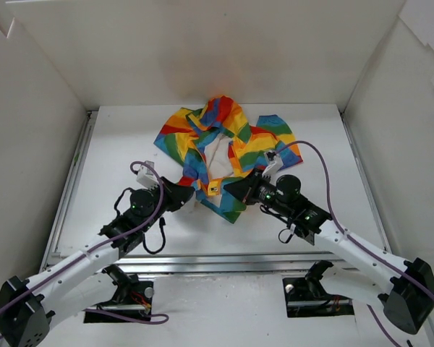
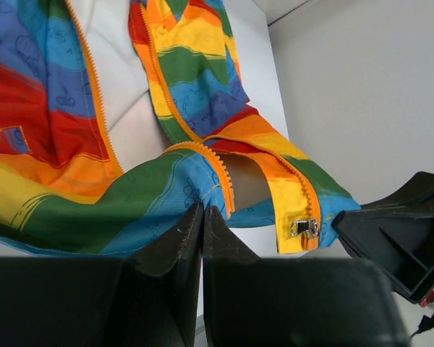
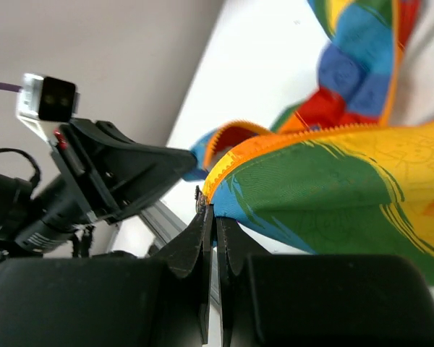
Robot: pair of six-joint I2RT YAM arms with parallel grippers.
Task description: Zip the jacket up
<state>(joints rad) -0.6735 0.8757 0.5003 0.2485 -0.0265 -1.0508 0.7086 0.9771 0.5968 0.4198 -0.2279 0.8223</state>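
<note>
The rainbow-striped jacket (image 1: pixel 224 144) lies unzipped in the middle of the white table, its white lining showing between the front panels. My left gripper (image 1: pixel 193 194) is shut on the blue bottom hem of one panel (image 2: pixel 202 211), just beside that panel's orange zipper teeth (image 2: pixel 218 173). The other panel's hem carries the metal zipper slider (image 2: pixel 304 228). My right gripper (image 1: pixel 230 189) is shut on that hem corner (image 3: pixel 214 215), right below the zipper's end. The two grippers face each other a short way apart, and both hems are lifted slightly.
White walls (image 1: pixel 29 130) enclose the table on the left, back and right. A metal rail (image 1: pixel 224 259) runs along the near edge and another (image 1: pixel 72 181) along the left side. Purple cables (image 1: pixel 325 181) loop over both arms.
</note>
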